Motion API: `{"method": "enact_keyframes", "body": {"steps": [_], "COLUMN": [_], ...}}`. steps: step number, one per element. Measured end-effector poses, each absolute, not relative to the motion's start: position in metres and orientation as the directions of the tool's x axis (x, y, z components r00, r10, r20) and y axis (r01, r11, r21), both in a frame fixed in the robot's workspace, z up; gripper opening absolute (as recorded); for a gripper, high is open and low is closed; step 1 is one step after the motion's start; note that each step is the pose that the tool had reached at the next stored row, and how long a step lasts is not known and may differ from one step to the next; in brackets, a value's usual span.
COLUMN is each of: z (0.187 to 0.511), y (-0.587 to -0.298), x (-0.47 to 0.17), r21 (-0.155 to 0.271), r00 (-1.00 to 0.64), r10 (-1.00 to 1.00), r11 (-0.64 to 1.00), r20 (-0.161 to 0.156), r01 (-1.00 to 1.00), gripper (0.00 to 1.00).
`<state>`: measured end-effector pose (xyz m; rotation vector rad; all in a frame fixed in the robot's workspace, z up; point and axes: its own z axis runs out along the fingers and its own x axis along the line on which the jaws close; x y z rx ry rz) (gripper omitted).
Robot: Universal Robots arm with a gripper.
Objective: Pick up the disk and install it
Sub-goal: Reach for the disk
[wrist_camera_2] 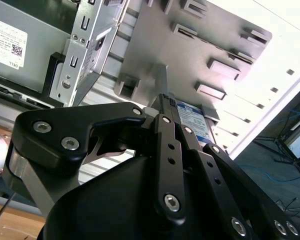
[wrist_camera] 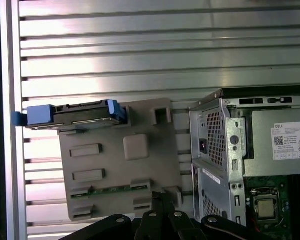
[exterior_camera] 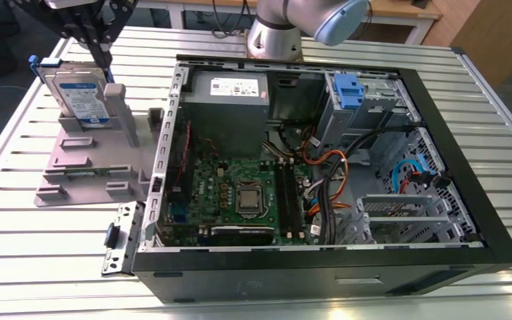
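The disk (exterior_camera: 83,100), a silver drive with a white-and-blue label in a blue frame, stands on edge in the grey stand (exterior_camera: 87,167) at the exterior view's left. My gripper (exterior_camera: 103,57) hangs just above the disk's top edge, apart from it, fingers shut with nothing between them. In the first wrist view the disk (wrist_camera: 75,114) shows edge-on at the far end of the stand (wrist_camera: 135,170), away from my gripper (wrist_camera: 160,196). In the second wrist view the disk's label (wrist_camera_2: 195,120) peeks out just past my gripper (wrist_camera_2: 166,100).
An open black computer case (exterior_camera: 469,220) lies flat beside the stand, motherboard and cables exposed. A blue bracket (exterior_camera: 349,87) sits in its drive bay at the far side. The arm's base (exterior_camera: 274,33) stands behind the case. Everything rests on a slatted metal table (exterior_camera: 43,267).
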<state>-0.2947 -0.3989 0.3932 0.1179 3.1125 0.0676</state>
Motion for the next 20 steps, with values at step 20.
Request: {"method": "enact_keyframes", "body": {"steps": [20], "z": [0.3932], "y": [-0.399], "x": [-0.3025], "r21": [0.044], "r00": [-0.997], "r10": [0.076], "r11": [0.996], "r20": [-0.024], "r01": [0.075], "gripper": [0.1]}}
